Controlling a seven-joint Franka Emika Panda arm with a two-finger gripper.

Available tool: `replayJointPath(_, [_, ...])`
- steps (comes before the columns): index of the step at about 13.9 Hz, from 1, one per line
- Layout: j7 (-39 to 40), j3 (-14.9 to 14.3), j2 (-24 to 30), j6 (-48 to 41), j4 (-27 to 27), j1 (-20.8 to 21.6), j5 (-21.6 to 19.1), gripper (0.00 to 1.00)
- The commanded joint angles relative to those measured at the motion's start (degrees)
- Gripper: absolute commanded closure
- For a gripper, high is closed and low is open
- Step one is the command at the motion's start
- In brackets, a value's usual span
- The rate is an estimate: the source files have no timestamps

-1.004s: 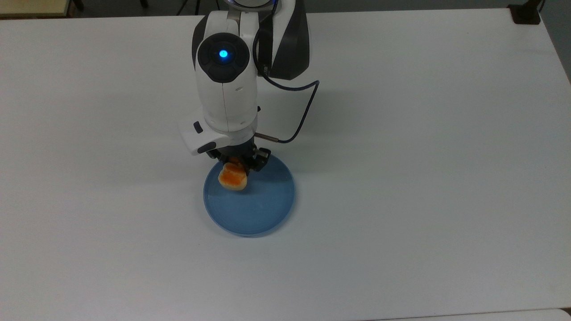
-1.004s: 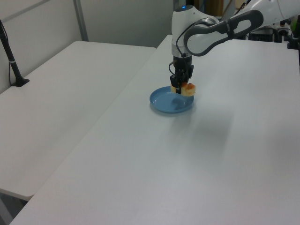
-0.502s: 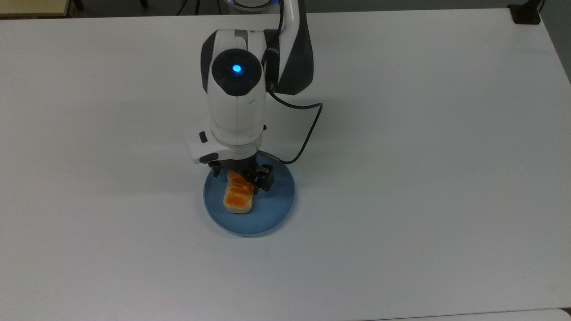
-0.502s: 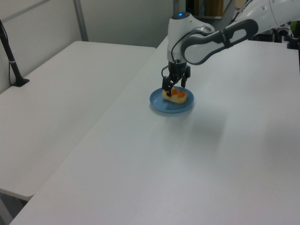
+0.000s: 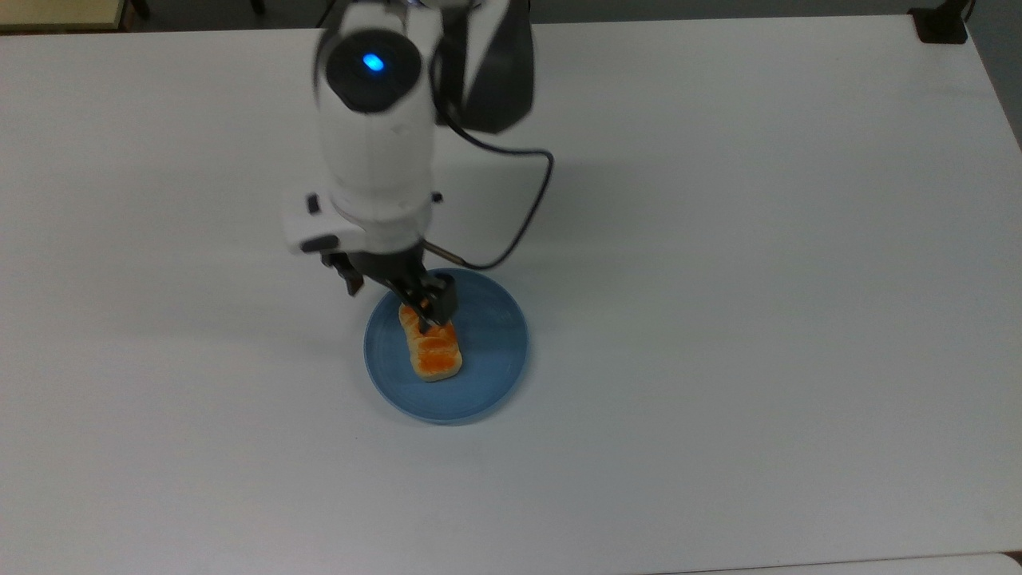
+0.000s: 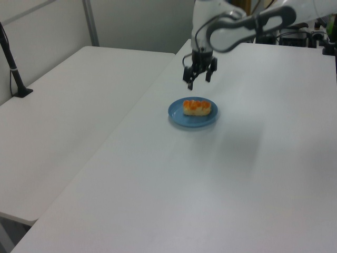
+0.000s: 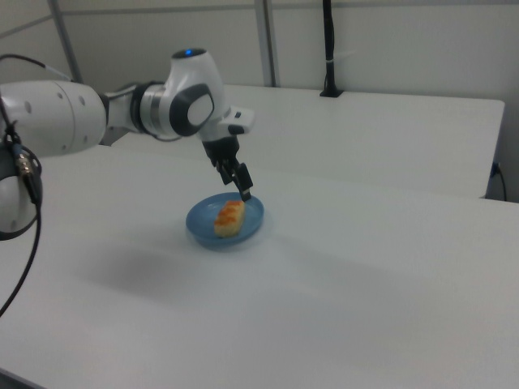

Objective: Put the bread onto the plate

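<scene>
Bread [image 5: 431,347] lies flat on the blue plate [image 5: 495,359], glossy orange top up, pale sides showing; in the top view it sits a bit toward the top view's left of the plate's centre, long axis running roughly up-down with a slight tilt. In the left view the bread [image 6: 196,107] lies across the plate [image 6: 179,115] lengthwise; in the right view the bread [image 7: 229,219] rests inside the plate [image 7: 199,223], near its middle. Gripper [image 6: 199,78] hangs above the plate, clear of the bread, jaws spread apart and holding nothing; the left view shows a plain gap between the two black fingers and open air between them and the loaf. In the top view the gripper [image 5: 399,294] overlaps the plate's upper rim and the bread's far end, but that is line of sight only. In the right view the gripper [image 7: 235,180] is just above the plate's far edge, fingers pointing down. White arm [image 5: 375,144] with a blue light on top reaches in from the top view's upper side, a black cable [image 5: 519,224] looping off beside it. White surface [image 5: 758,319] carries the plate; a second white surface [image 6: 79,100] stands alongside on the left view's left, with a black post [image 6: 13,68] at its edge.
</scene>
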State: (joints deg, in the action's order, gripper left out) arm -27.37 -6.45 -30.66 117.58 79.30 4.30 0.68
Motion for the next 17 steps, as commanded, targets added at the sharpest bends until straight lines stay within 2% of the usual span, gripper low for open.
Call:
replayJointPath(1, [7.13,0.21,8.40,-8.83,2.52,-1.92,-2.87,0.00])
replayJointPath(4, [22.21,-0.23,19.90,-24.45,3.58,-5.43,-2.43,0.00])
replayJointPath(6, [26.56,-0.49,26.49,-31.16,4.36,-6.76,-1.82,0.00])
replayJointPath(9, [32.18,-2.60,36.52,-31.71,10.06,-6.15,-1.56,0.00])
replayJointPath(11, [34.83,-2.96,38.65,-30.76,13.14,-4.23,0.10,0.00])
replayJointPath(13, [34.15,-2.96,38.13,-26.91,14.29,-2.11,0.82,0.00])
replayJointPath(17, [31.06,-2.96,37.61,-23.89,15.70,-1.75,0.82,0.00])
